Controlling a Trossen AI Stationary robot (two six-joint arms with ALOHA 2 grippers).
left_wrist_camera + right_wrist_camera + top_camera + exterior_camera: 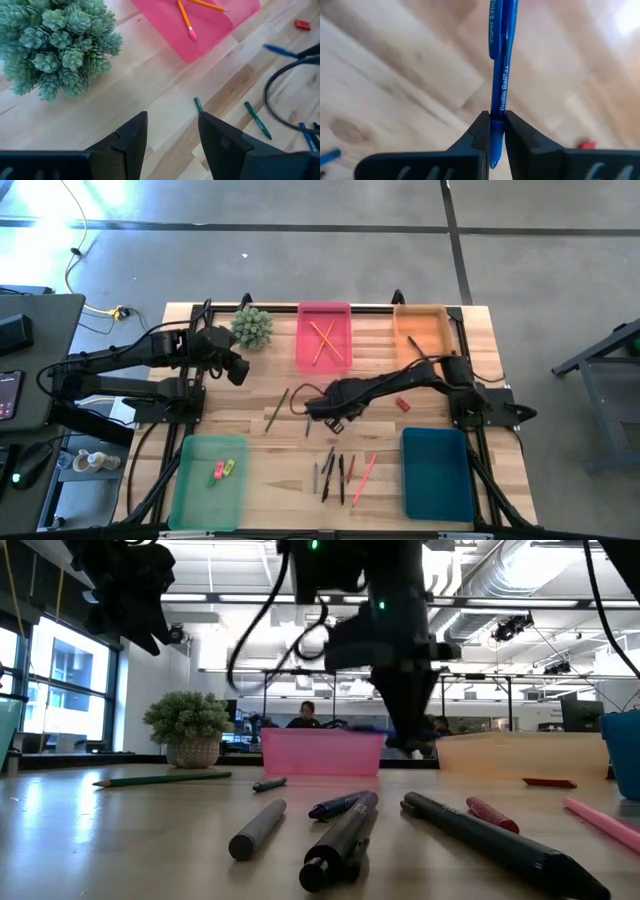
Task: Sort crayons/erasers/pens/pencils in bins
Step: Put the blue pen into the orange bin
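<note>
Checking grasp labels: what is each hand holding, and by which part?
The right hand pinches a blue pen near one end. The left hand is open, holding nothing.

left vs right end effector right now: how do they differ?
Left end effector: open, holding nothing, near the plant. Right end effector: shut on a blue pen, at mid-table in front of the pink bin. Both are dark two-finger end effectors.
</note>
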